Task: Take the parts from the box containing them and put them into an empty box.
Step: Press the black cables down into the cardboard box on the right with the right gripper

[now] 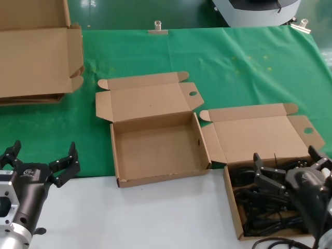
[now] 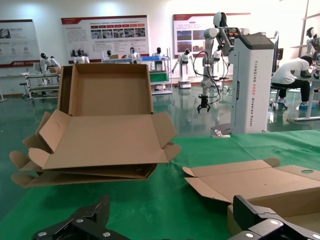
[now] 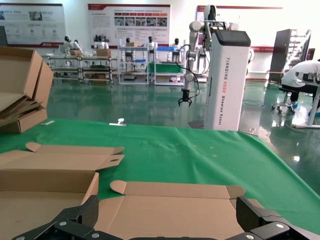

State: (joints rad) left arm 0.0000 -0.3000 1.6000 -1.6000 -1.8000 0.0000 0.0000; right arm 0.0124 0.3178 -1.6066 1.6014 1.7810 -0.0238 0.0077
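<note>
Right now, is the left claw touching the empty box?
Apart. The head view shows the left claw, open, off to the side of the empty box, with bare table plainly between them.

A robotics lab or showroom, probably: humanoid robots [image 3: 151,44] are standing along the far wall under display posters [image 2: 105,33], and a person [image 2: 295,75] is sitting working at a desk.

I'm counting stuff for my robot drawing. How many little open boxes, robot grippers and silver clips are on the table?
Small open boxes: more than 2, the empty box, the box of cords and the stacked ones at the back left.
Grippers: 2, left gripper and right gripper.
Silver clips: 2, and.
Total: more than 6.
</note>
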